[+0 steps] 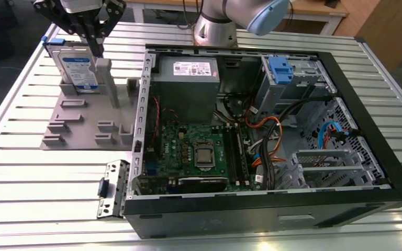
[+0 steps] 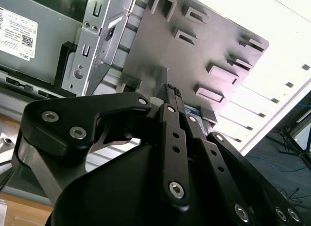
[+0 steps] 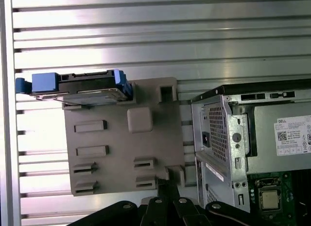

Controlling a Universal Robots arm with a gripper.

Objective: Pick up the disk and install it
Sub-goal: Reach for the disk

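The disk stands on edge in a slot at the far end of a grey holder plate, silver with a white-and-blue label and a blue carrier frame. In the first wrist view the disk sits at one corner of the plate. My gripper hangs just above the disk's top edge, on the side nearer the computer case. Its black fingers are shut together with nothing between them. In both wrist views the gripper shows closed, and in the second a strip of the disk's label peeks out behind the fingers.
An open black computer case lies on the slatted metal table, to the exterior view's right of the holder. Inside are a grey power supply, a drive bay with a blue tab, a motherboard and cables. A loose metal bracket lies beside the case.
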